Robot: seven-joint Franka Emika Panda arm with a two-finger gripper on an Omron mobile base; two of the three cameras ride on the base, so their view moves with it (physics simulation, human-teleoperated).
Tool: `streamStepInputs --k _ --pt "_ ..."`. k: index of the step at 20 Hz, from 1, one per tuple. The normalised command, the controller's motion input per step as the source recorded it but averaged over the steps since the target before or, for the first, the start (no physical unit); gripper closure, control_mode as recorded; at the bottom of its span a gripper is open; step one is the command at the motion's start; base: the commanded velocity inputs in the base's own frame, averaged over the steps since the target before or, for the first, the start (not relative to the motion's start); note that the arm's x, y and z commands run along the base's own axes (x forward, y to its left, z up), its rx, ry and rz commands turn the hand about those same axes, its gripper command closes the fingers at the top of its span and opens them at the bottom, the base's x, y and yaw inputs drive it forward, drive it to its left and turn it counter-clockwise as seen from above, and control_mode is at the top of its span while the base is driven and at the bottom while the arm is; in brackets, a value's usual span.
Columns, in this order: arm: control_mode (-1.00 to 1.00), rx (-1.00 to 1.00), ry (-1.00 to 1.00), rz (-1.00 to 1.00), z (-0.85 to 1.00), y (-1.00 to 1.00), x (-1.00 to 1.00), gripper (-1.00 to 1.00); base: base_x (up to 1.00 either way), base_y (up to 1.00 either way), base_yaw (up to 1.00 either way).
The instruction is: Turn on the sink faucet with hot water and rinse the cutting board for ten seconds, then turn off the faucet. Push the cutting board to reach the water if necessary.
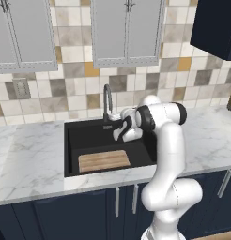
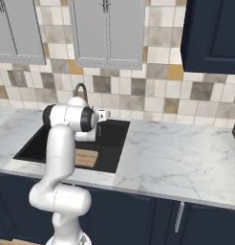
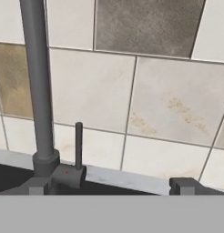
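The black sink (image 1: 75, 140) (image 2: 114, 139) is set in a marble counter. A light-brown cutting board (image 1: 104, 160) (image 2: 87, 157) lies flat on the basin floor near the front wall. The dark-grey gooseneck faucet (image 1: 107, 103) (image 2: 81, 89) (image 3: 36, 91) rises at the back rim, its small lever (image 3: 78, 145) upright beside the stem. No water falls from the spout. My gripper (image 1: 116, 125) (image 2: 106, 115) (image 3: 109, 186) hovers over the back of the basin, facing the tiled wall, open. The lever stands just inside the left fingertip (image 3: 36, 185), apart from it.
Grey wall cabinets (image 1: 127, 28) hang above the tiled backsplash. A dark cabinet (image 1: 216, 26) juts out at the upper right. A wall outlet (image 1: 21, 88) sits left of the sink. The marble counter (image 2: 176, 158) stretches wide on both sides.
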Motion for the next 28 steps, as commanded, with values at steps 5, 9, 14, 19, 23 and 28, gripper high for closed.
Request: streamStepInputs --k 5,9,14,19,23,28 --pt "-1.0 0.0 -0.06 0.0 -0.22 0.0 0.08 -1.0 0.0 0.0 0.0" --pt "-1.0 0.0 -0.04 0.0 -0.15 0.0 0.09 -1.0 0.0 0.0 0.0" --pt "-1.0 0.0 -0.04 0.0 -0.15 0.0 0.07 -1.0 0.0 0.0 0.0" --pt "-1.0 0.0 -0.04 0.0 -0.15 0.0 0.07 -1.0 0.0 0.0 0.0" --pt "-1.0 0.0 -0.03 0.0 -0.19 0.01 0.12 -1.0 0.0 0.0 0.0" --pt "-1.0 0.0 -0.03 0.0 -0.17 0.0 0.18 -1.0 0.0 0.0 0.0"
